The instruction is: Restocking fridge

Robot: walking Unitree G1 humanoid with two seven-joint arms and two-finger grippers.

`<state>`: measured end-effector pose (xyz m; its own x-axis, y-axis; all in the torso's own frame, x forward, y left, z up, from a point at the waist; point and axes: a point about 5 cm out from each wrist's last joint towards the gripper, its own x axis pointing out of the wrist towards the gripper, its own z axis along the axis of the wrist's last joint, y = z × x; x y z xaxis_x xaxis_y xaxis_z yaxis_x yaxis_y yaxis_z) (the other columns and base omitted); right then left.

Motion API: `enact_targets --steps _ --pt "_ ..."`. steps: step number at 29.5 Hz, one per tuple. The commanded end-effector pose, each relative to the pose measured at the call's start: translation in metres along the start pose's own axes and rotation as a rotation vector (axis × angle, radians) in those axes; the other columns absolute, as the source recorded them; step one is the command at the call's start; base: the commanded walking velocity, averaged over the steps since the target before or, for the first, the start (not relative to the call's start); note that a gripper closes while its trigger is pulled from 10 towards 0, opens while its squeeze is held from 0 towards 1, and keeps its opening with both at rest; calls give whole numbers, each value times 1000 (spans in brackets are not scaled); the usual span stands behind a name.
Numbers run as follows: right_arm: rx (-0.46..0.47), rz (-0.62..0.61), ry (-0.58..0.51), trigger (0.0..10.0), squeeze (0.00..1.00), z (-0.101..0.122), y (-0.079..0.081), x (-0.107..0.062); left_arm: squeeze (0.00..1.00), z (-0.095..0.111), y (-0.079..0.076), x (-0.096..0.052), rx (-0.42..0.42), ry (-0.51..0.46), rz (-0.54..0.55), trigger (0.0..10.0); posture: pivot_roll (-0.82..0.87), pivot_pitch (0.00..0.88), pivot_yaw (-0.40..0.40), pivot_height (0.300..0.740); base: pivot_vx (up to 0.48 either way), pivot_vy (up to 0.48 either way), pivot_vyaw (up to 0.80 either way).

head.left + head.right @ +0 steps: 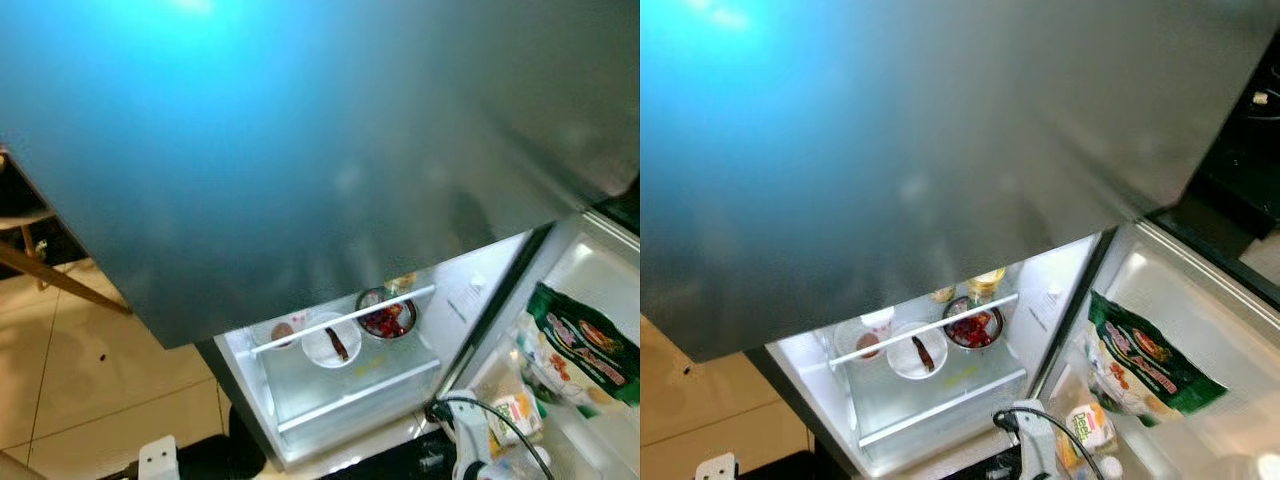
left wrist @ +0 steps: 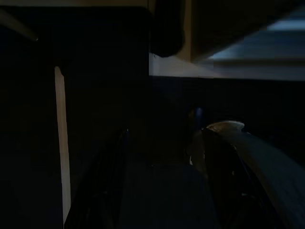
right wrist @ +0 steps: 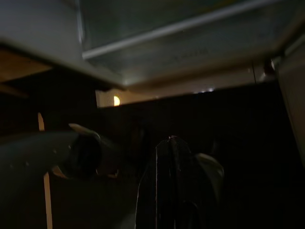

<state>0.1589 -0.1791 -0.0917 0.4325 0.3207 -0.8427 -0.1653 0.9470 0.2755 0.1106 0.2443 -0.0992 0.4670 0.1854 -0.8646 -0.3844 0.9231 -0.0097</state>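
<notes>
The fridge [image 1: 330, 200] stands right in front of the robot, its lower door [image 1: 1200, 330] swung wide so food can go in. On the lit shelf [image 1: 350, 385] sit a white bowl [image 1: 331, 342] and a metal bowl of red food [image 1: 386, 318], side by side behind a white rail. A green bag [image 1: 583, 343] rests in the door rack beside small packs [image 1: 1087, 425]. Both arms hang low in the dark, likely waiting. I cannot tell if the left pincer [image 2: 157, 191] or right pincer [image 3: 171, 191] is open.
</notes>
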Motion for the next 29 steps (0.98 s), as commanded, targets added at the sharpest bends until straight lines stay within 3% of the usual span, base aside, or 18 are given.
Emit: enact_targets --steps 1,22,29 --pt "1 -11 28 10000 0 -8 -2 -2 0 -11 -4 -1 9 40 -7 10000 -22 0 22 740 -480 0 0" --pt "-6 -46 63 10000 0 -19 -7 -5 0 -15 -10 -1 11 51 -20 10000 -25 0 24 740 -480 0 0" --pt "-11 -61 74 10000 0 -21 -11 -7 0 -15 -11 -1 27 52 -27 10000 -35 0 22 740 -93 0 -223"
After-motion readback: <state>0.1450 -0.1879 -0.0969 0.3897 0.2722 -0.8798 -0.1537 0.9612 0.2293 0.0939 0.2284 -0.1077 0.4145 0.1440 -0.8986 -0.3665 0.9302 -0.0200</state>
